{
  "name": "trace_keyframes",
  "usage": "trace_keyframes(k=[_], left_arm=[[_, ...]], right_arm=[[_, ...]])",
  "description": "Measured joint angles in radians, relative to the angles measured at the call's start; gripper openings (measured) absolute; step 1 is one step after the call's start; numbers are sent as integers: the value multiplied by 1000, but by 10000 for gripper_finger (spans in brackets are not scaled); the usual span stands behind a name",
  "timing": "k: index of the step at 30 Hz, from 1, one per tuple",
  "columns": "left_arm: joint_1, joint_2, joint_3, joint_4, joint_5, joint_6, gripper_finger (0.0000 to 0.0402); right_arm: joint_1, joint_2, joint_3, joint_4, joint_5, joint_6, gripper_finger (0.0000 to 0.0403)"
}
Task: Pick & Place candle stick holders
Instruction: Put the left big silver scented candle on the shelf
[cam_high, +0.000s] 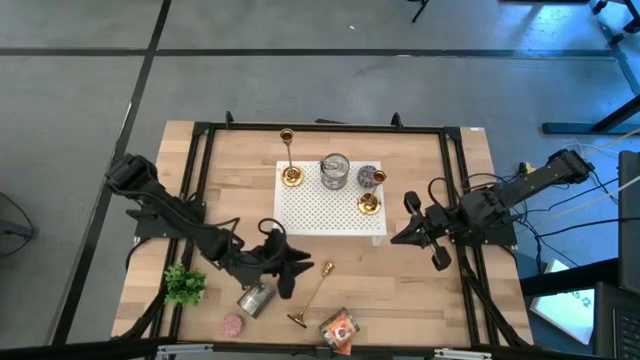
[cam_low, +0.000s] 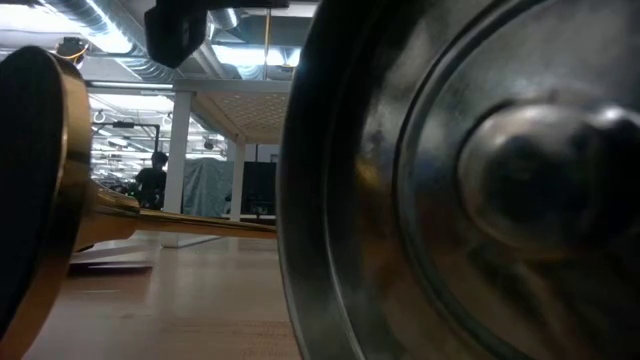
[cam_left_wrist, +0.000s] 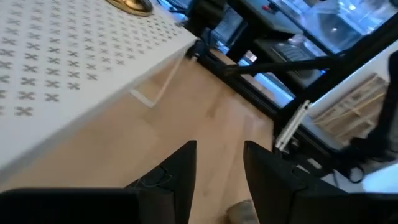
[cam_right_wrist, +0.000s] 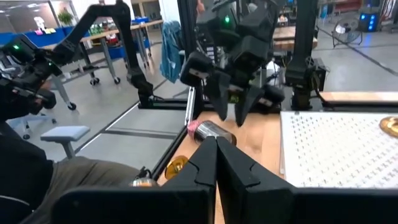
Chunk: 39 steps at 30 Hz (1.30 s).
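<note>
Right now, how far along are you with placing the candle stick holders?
Two candle stick holders, a tall one and a short one, already stand on the white board. Nothing is in hand: the left gripper is open and empty. One holder lies on the table, unplaced. The right gripper waits.

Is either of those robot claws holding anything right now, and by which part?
No, nothing is held. The left gripper is open and empty beside the fallen candle stick holder; the right gripper is shut on nothing, beside the white mat.

Fallen holder (cam_high: 313, 295) and tin (cam_high: 256, 298) crowd the left hand (cam_high: 285, 262).
</note>
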Motion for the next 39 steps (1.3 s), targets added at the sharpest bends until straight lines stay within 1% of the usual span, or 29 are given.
trace_keyframes(k=[5,10,13,20,23,29,34,39], left_arm=[[-33,6,0,103,1,92,129],[-60,6,0,166,-2,158,128],[-61,6,0,163,-8,161,128],[-60,6,0,185,-11,154,127],[-71,6,2,222,-7,195,127],[-110,6,40,218,-9,299,127],[-118,7,61,218,-14,377,127],[-118,69,61,217,-63,410,127]], right_arm=[[0,0,1,44,0,-15,5],[0,0,1,49,0,-18,5],[0,0,1,43,-3,-18,5],[2,0,1,20,-98,-18,5],[2,0,1,13,-103,-18,5],[2,-7,1,24,-105,-17,5],[2,-25,1,26,-125,6,5],[2,-42,1,24,-158,9,5]])
